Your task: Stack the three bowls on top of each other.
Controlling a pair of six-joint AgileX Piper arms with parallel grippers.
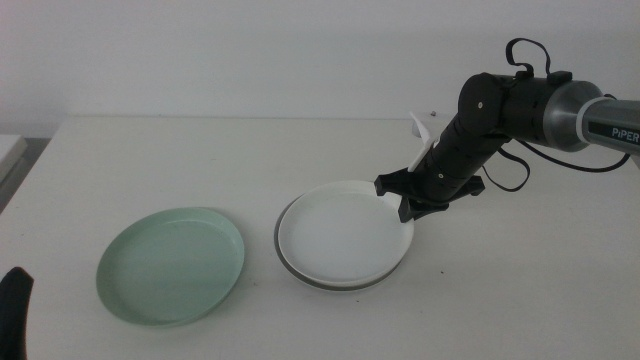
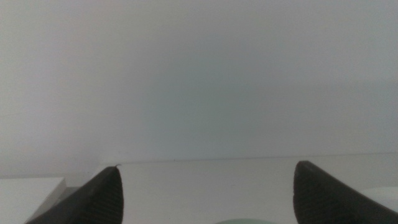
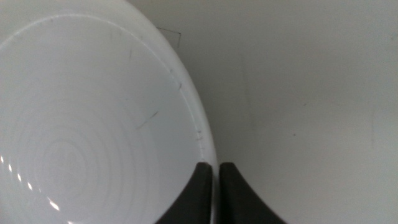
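Right gripper, entering from the frame's right, is clamped on the right rim of the white bowl; its wrist view shows both jaws pinching that thin rim. White bowl sits nested in the grey bowl, centre frame, grey edge showing along lower left. Mint green bowl lies apart at lower left on the table. Left gripper waits at bottom left edge, jaws wide apart.
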